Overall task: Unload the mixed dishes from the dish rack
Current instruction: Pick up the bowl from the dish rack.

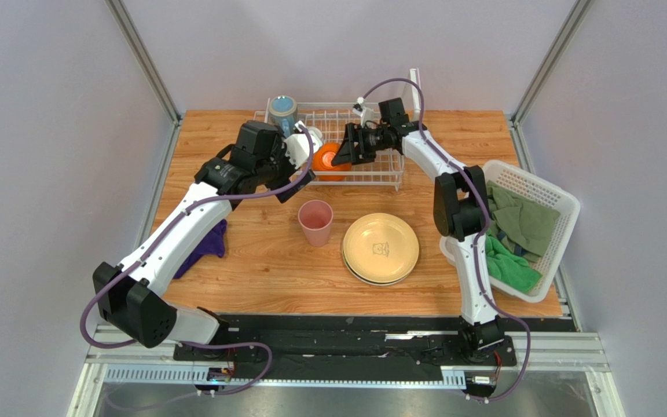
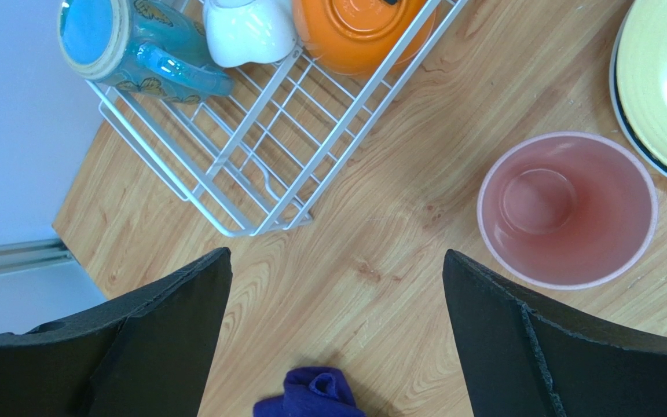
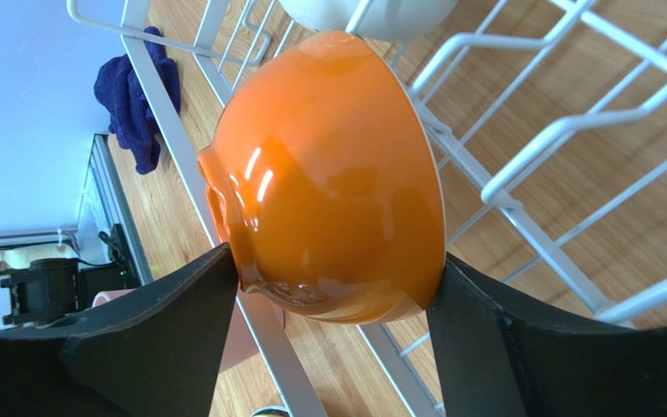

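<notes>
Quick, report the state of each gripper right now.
Left gripper: open, holding nothing.
Right gripper: closing on the glossy orange bowl, which sits in the white wire dish rack.

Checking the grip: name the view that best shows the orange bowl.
Right wrist: the glossy orange bowl fills the frame between the black fingers. Left wrist catches only its underside; top external, a small orange patch.

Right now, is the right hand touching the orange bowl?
Touching. The right wrist view shows the right hand with both fingers against the orange bowl.
</notes>
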`<state>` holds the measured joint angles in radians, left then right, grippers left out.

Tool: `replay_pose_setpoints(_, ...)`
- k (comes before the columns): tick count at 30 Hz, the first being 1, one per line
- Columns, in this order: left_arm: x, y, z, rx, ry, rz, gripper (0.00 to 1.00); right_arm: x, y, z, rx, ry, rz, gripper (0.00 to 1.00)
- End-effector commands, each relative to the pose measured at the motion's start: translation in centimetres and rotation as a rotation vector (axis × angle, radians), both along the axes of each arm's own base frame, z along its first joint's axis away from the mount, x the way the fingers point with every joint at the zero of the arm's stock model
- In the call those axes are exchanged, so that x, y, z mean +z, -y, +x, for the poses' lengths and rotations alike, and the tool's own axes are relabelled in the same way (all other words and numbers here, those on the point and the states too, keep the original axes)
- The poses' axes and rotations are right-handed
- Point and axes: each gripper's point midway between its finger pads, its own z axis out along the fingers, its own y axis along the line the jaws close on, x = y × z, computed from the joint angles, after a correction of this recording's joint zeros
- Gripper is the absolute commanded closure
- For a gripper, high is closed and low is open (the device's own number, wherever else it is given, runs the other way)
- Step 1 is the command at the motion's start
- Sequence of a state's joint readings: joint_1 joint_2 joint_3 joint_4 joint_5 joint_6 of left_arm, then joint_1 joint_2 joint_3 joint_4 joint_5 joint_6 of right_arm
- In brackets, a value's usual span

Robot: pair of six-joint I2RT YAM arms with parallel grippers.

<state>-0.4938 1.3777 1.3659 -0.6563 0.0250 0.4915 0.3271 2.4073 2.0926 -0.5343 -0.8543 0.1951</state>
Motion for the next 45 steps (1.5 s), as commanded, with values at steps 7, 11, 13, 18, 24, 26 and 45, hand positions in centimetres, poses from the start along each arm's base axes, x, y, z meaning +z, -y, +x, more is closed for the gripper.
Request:
replay_pose_setpoints(7, 1.5, -0.3, 0.0, 0.012, 0.043, -0.028, 0.01, 2.7, -1.3, 0.5, 0.036, 0.106, 0.031, 0.4)
replay_pose_setpoints(11, 1.4, -0.2, 0.0, 0.011, 0.04, -0.028, 0.01, 3.6, -1.2, 0.3, 0.036, 0.114, 0.037, 0.46)
replay_pose_setpoints(13, 1.6, -0.3, -0.1, 0.012, 0.043, -0.032, 0.01, 4.2, -1.2, 0.2, 0.036, 0.123, 0.041, 0.51)
replay_pose_setpoints(18, 2.1, -0.3, -0.2, 0.013, 0.052, -0.04, 0.01, 5.7, -1.2, 0.0, 0.035, 0.137, 0.058, 0.6)
replay_pose_setpoints(24, 2.4, -0.4, -0.3, 0.015, 0.061, -0.046, 0.01, 7.9, -1.4, -0.3, 0.034, 0.155, 0.085, 0.76)
replay_pose_setpoints(26, 2.5, -0.4, -0.4, 0.015, 0.062, -0.048, 0.01, 8.4, -1.3, -0.4, 0.031, 0.158, 0.09, 0.81)
replay_pose_setpoints(45, 4.1, -0.6, -0.9, 0.033, 0.086, -0.111, 0.01, 13.6, -0.4, -1.2, 0.013, 0.275, 0.083, 1.0)
